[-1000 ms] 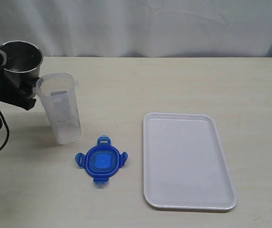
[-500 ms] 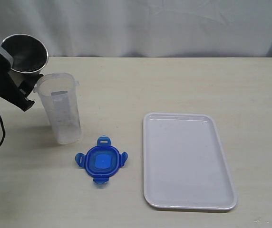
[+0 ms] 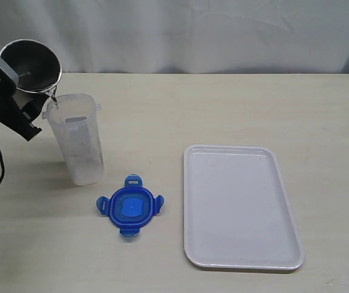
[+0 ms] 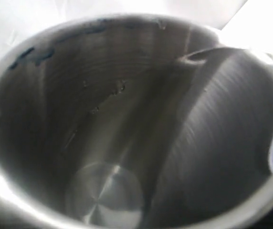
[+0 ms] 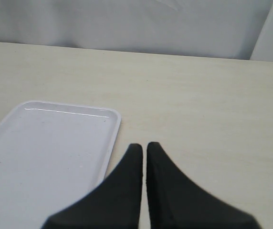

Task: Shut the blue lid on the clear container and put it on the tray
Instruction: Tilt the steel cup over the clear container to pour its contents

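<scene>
Tipped further than a second before, the steel cup [image 3: 31,64] had risen from beside the clear container [image 3: 77,140] until its lip hung just over the container's rim, mouth turned toward the camera. The left gripper [image 3: 28,113] had swung up with it and clamped the cup by its wall, jaws wide around it. The left wrist view showed liquid and droplets inside the cup. A thin dark trickle [image 3: 53,97] seemed to run from the lip into the container, though it was too fine to be sure of.

Nothing else had shifted. The container stood upright and open near the left edge of the table [image 3: 223,110]. The blue lid [image 3: 130,206] lay flat with its flaps spread, toward the front edge, between the container and the tray [image 3: 241,207], touching neither. The tray sat bare on the right half of the table. The right gripper [image 5: 143,157] hovered with its fingers pressed together and nothing between them, above the table just beside the tray's rim [image 5: 112,129].

By my reading, this was a filling step ahead of the task proper: the lid was not yet on, and the left arm would have to set the cup down first.
</scene>
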Controlling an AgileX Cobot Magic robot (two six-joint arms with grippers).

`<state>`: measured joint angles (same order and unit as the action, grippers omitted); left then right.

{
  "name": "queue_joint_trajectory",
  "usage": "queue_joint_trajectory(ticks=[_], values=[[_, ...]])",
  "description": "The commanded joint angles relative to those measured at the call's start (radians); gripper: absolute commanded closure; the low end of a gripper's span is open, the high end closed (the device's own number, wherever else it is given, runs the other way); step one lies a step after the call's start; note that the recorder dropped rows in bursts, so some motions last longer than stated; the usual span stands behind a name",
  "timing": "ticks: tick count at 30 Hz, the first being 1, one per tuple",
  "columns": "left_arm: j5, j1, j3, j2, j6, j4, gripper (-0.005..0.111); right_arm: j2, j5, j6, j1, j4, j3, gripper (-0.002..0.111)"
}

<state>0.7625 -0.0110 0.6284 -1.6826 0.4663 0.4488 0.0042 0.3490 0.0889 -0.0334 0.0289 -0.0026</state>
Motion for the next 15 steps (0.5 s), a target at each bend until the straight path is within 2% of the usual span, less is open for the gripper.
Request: queue_joint_trajectory(ticks=[1, 15], values=[[0.086, -0.001, 0.013, 0.015, 0.031, -0.042, 0.107, -0.004, -0.003, 0.001, -0.004, -0.008, 0.003, 0.104], [0.088, -0.001, 0.013, 0.015, 0.098, -0.042, 0.107, -0.004, -0.003, 0.001, -0.004, -0.008, 0.003, 0.104]])
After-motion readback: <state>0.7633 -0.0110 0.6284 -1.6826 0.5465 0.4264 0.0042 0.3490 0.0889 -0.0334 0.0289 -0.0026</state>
